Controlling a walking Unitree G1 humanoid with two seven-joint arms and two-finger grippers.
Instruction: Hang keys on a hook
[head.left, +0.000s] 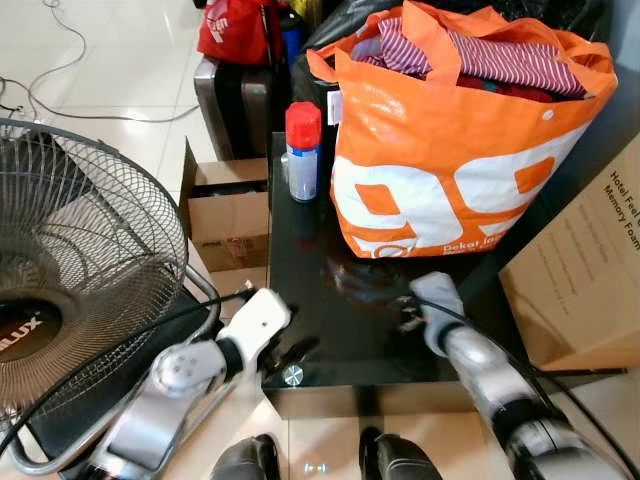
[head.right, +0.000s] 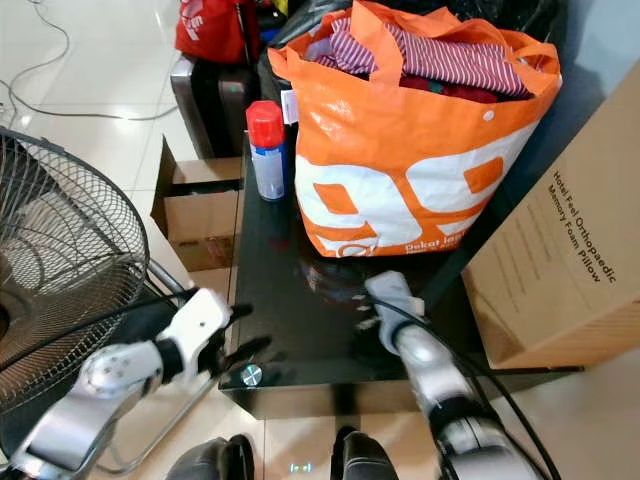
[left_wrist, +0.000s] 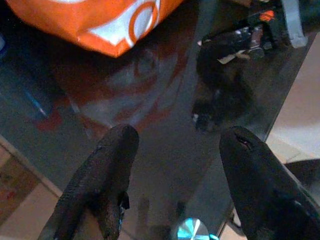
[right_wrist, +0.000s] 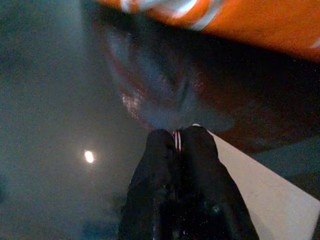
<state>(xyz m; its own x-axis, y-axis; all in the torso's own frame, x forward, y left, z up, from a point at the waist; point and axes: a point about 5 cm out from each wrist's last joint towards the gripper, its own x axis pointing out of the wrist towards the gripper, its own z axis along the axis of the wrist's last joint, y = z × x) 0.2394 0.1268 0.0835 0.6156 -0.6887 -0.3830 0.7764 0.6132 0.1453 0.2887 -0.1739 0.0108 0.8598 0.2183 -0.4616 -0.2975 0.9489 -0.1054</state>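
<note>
Left pincer (left_wrist: 175, 150) spread wide over the glossy black glass tabletop (head.left: 350, 330) near its front edge. Right pincer (right_wrist: 178, 136) pinched tight on something thin, striped; keys not discernible. Orange bag (head.left: 450, 150) crowds the back.

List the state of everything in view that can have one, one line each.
Left gripper: open, over the black table.
Right gripper: shut, something thin and striped pinched at the tips.
Orange bag: upright, open-topped, stuffed with clothes.
Spray can: upright, red cap on.
Fan: tilted back.
</note>
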